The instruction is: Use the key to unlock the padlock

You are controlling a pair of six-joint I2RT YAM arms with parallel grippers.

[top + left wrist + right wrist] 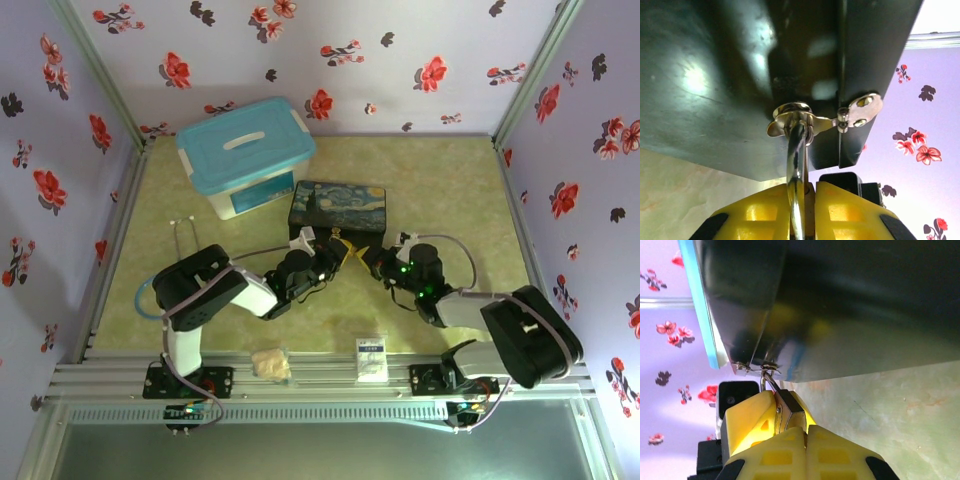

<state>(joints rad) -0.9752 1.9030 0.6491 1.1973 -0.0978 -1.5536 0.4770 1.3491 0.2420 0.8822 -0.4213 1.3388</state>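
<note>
The padlock (786, 409) hangs by its thin shackle (797, 150) from the hasp (795, 117) on the front of the Starry Night box (340, 205), and the shackle is threaded through but has one leg out of the body, so the lock is open. The left gripper (802, 187) has its yellow fingers pinched narrowly on the padlock body, steadying it just below the hasp. The right gripper (805, 432) has its jaws pressed fully together, its tips right up against the padlock from the other side. The key is probably nipped between them and at or near the keyhole, but it is too small and too hidden to make out. Taking the lock off the hasp appears to remain.
</note>
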